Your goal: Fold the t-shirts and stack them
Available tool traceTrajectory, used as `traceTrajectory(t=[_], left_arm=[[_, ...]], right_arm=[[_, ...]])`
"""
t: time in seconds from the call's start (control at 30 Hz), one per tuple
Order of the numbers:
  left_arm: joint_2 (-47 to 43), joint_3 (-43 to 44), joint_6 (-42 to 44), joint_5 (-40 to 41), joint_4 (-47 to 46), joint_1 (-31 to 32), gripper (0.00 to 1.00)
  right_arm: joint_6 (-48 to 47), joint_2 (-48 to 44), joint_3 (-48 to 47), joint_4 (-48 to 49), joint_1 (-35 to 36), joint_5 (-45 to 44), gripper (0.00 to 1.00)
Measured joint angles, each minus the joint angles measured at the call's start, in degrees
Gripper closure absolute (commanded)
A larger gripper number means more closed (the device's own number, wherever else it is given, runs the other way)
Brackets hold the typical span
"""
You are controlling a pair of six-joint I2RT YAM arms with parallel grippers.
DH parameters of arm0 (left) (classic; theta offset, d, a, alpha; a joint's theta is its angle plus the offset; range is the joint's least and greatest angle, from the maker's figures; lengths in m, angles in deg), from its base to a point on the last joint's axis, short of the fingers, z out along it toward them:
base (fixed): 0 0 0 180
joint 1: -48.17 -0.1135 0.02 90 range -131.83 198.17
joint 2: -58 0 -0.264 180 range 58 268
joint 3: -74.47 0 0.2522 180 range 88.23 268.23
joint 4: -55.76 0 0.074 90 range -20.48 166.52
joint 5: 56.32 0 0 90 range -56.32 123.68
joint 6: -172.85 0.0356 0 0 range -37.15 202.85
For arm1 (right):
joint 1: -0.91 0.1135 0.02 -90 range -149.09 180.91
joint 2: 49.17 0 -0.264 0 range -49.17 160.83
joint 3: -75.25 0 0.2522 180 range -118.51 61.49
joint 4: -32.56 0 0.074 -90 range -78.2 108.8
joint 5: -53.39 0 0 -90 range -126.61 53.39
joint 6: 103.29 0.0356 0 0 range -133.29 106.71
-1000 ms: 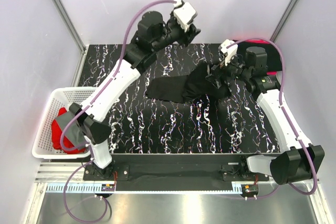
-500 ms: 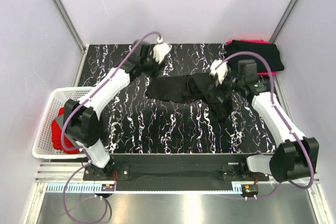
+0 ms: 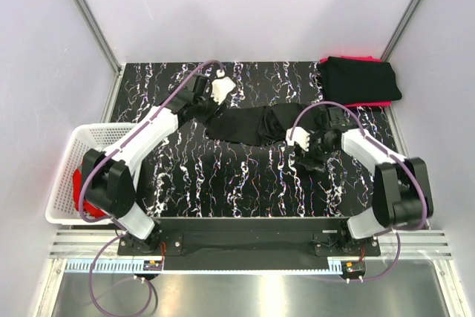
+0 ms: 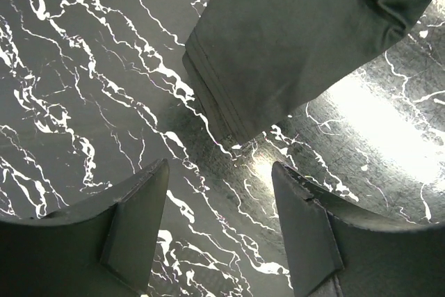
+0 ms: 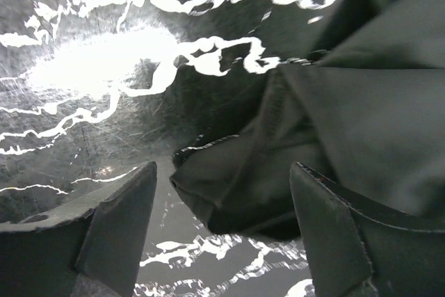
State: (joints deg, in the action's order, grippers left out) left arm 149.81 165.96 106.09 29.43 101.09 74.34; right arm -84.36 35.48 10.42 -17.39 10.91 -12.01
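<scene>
A black t-shirt lies stretched across the middle of the table, bunched at its right end. My left gripper is open and low at the shirt's left end. In the left wrist view the hemmed corner lies just ahead of the open gripper, with bare table between the fingers. My right gripper is open over the bunched right end. In the right wrist view a rolled fold of the cloth lies between the open gripper's fingers, not pinched. A folded black shirt lies on a red one at the back right.
A white slatted basket stands off the table's left edge, with a red shirt and dark cloth in it. The table is black marble-patterned. Metal posts rise at the back corners.
Both arms have come down from raised poses to the table. The right gripper held the shirt's right end up a second ago and now stands open over it. The shirt lies flatter.
</scene>
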Motion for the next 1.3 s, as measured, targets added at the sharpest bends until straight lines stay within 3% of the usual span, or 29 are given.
traceTrajectory(t=[0.07,0.13,0.17,0.2,0.23,0.27,0.5,0.87,1.13,1.27,1.3], left_arm=[[-0.35,0.0,-0.22,0.02,-0.04,0.0,0.34],[-0.37,0.0,-0.31,0.02,-0.04,0.0,0.34],[-0.37,-0.11,-0.33,0.02,-0.07,0.0,0.33],[-0.37,-0.24,-0.31,0.02,-0.02,0.0,0.33],[-0.37,-0.33,-0.26,0.02,0.0,0.0,0.33],[-0.33,-0.42,-0.04,0.0,0.09,0.0,0.33],[3.08,-0.94,5.6,-0.07,1.36,0.0,0.35],[17.49,-0.96,13.81,0.31,2.32,-0.11,0.36],[23.23,3.74,14.73,1.49,1.2,-0.22,0.37],[24.9,5.51,14.71,1.55,0.76,-0.26,0.68],[25.09,5.62,14.88,1.55,0.5,-0.26,0.87]], right_arm=[[0.0,2.95,-0.55,-0.2,0.09,-0.46,0.2],[0.26,5.73,-1.77,-0.33,0.24,-1.14,0.32],[0.57,6.82,-2.56,-0.39,0.31,-1.42,0.42],[0.94,7.74,-3.48,-0.61,0.46,-1.62,0.77],[1.18,8.26,-4.26,-0.79,0.55,-1.6,0.91],[1.95,8.83,-5.4,-1.27,0.76,-1.75,0.99],[9.11,9.05,-15.67,-3.96,1.2,-1.4,1.0],[26.25,5.77,-40.7,-1.53,1.25,4.22,1.0],[31.91,6.19,-42.36,-1.49,1.25,5.66,1.0],[33.31,6.21,-42.34,-1.6,1.25,6.16,1.0],[33.48,6.21,-42.34,-1.62,1.25,6.21,1.0]])
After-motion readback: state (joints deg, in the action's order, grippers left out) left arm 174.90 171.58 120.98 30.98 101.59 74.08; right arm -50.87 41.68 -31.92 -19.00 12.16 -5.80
